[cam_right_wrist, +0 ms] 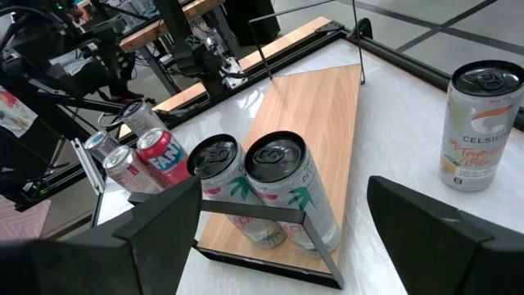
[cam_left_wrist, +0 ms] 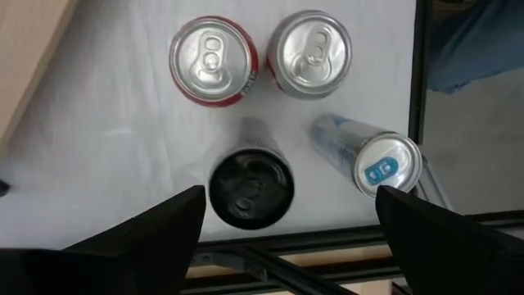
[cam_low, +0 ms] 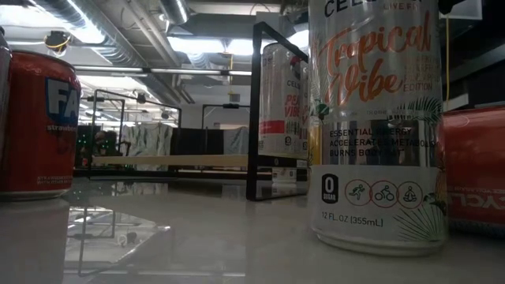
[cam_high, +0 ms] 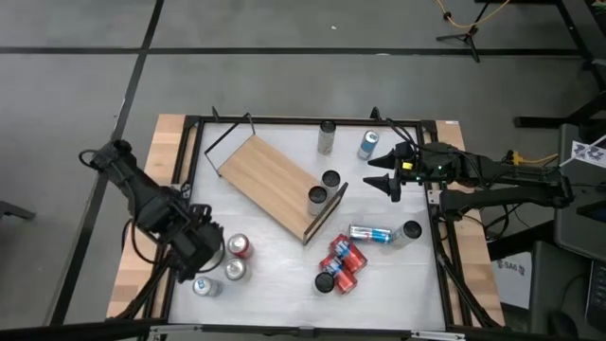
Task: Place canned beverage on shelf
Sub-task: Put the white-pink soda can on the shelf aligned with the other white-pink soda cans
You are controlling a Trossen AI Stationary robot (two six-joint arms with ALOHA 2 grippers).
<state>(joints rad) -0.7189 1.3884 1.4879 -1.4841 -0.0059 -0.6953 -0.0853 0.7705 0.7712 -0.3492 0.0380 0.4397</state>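
Shelf [cam_high: 275, 180]: flat rectangular light-wood board

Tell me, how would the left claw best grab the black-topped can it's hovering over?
Probably from straight above, closing on the round side wall just below the rim. The black-topped can stands upright, and the open left gripper hangs over it with a finger on either side. The red can and silver-topped can stand apart from it, and the blue-tabbed can stands nearby, so a vertical approach looks least crowded.

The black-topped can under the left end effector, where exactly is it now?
In the left wrist view the black-topped can stands upright between the open fingers, next to the red can, silver can and a blue-tabbed can.
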